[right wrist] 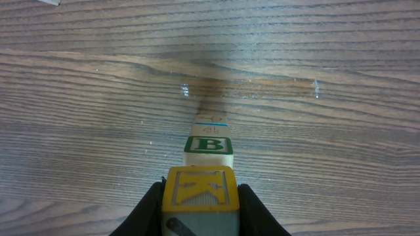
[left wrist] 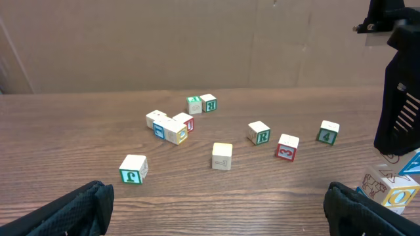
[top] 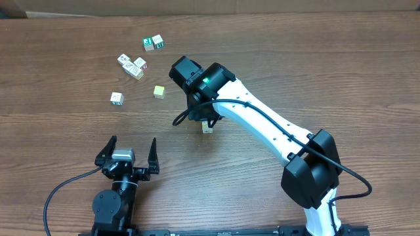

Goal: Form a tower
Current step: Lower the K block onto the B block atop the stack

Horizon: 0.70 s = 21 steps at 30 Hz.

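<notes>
Tower [right wrist: 209, 147] directly beneath right hand [right wrist: 200, 200], top cube [right wrist: 200, 187] between fingers [right wrist: 147, 211].

Right pincer [right wrist: 200, 208] grips a cube [right wrist: 200, 187]; left pincer [top: 133, 140] (near base) gapes.

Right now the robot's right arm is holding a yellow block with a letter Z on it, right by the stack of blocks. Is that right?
Not quite. The letter on the yellow block is a K, not a Z, as the right wrist view shows. The rest is right: the jaws of the right arm are shut on that block, right by the stack of blocks.
</notes>
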Available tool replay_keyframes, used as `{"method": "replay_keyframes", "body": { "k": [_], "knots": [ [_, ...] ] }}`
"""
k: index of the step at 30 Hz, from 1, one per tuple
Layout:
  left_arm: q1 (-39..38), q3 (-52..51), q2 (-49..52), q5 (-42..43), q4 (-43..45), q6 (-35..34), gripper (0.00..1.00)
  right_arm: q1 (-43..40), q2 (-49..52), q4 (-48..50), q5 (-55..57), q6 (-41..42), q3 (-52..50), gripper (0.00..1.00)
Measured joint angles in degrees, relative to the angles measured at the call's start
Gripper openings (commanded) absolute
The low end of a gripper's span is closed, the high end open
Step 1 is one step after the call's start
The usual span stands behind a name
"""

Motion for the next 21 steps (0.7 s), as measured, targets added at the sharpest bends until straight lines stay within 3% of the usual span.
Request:
{"method": "replay_keyframes", "body": {
  "k": [21],
  "knots": [
    [0.0,0.0,0.0,0.0,0.0,0.0,0.99,0.0,0.02,2.47,-0.02,0.0,-2.8,0.23]
  ]
}}
